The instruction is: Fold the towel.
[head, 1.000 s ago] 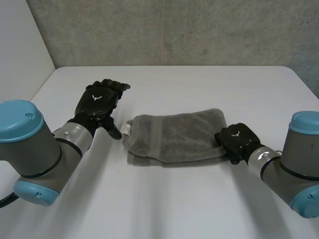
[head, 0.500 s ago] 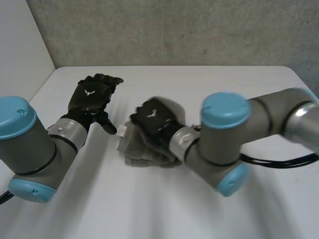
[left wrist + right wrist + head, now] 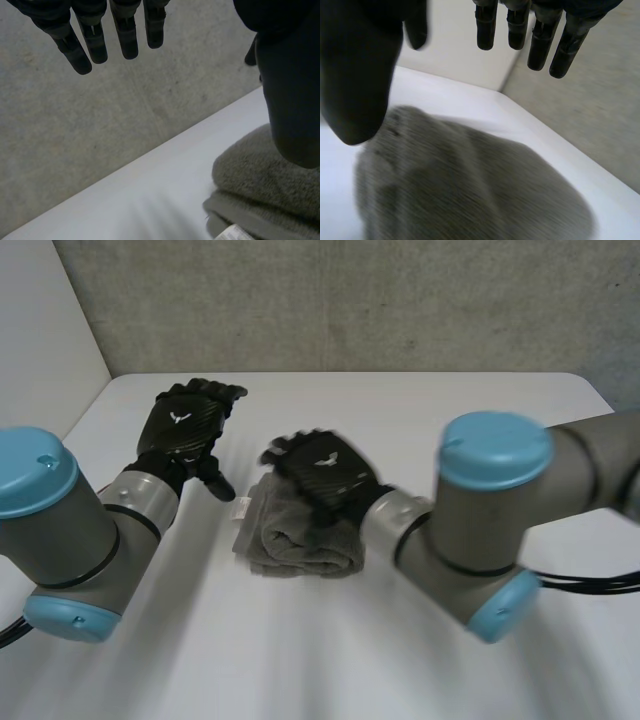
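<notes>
Your black right hand (image 3: 325, 472) is over the folded grey terry towel (image 3: 295, 545), fingers straight (grasping nothing); your black left hand (image 3: 185, 425), also released, is beside it.

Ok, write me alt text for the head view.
A grey towel lies folded into a small bundle in the middle of a white table, with the right hand open over its far side. The left hand, also open, is just beside the towel's left end.

Open table (image 3: 450, 410) all around the towel (image 3: 285, 542)
</notes>
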Motion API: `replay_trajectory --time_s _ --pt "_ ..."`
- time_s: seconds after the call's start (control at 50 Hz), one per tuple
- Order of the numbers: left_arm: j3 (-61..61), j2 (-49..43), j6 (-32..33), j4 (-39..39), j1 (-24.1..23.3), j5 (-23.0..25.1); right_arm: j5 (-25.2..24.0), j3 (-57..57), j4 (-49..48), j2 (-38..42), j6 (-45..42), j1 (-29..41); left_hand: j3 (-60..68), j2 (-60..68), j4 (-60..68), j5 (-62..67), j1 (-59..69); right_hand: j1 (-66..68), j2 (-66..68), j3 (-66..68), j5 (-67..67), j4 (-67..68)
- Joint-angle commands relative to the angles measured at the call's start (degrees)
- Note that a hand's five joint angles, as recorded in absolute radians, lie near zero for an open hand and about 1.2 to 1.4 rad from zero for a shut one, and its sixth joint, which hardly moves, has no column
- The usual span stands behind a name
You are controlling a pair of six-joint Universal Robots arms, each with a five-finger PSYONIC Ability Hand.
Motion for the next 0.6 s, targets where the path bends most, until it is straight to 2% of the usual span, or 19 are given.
replay_trajectory --time_s 0.02,0.18,0.26,0.38,0.6 --pt "3.5 -2.0 -2.8 -0.3 -4.2 0.0 1.7 5.9 0.9 -3.5 0.1 -6.5 -2.9 -3.8 -4.4 -11.7 -4.5 -3.2 -4.4 -4.0 -3.2 -4.9" --pt "9.1 -10.6 -3.2 -1.7 -8.6 -1.2 4.9 6.0 1.1 -2.0 2.2 -7.2 -2.8 -3.6 -4.2 -11.5 -4.3 -3.2 -4.4 -4.0 -3.2 -4.9" --pt "11.5 -15.0 -3.2 -3.1 -9.1 -3.1 5.2 5.2 0.8 -0.5 3.1 -7.1 -2.8 -3.6 -4.2 -11.5 -4.3 -3.2 -4.4 -4.0 -3.2 -4.9" --pt "13.1 -19.5 -2.8 -4.5 -9.2 -3.4 5.1 2.1 0.5 3.4 5.0 -6.4 -2.6 -3.5 -4.0 -11.4 -4.1 -3.2 -4.4 -4.0 -3.2 -4.9" --pt "13.1 -20.9 -2.5 -5.6 -9.1 -3.4 5.2 -4.5 1.4 13.2 7.3 -5.2 -2.3 -3.1 -3.7 -11.0 -3.8 -3.2 -4.4 -4.0 -3.2 -4.9"
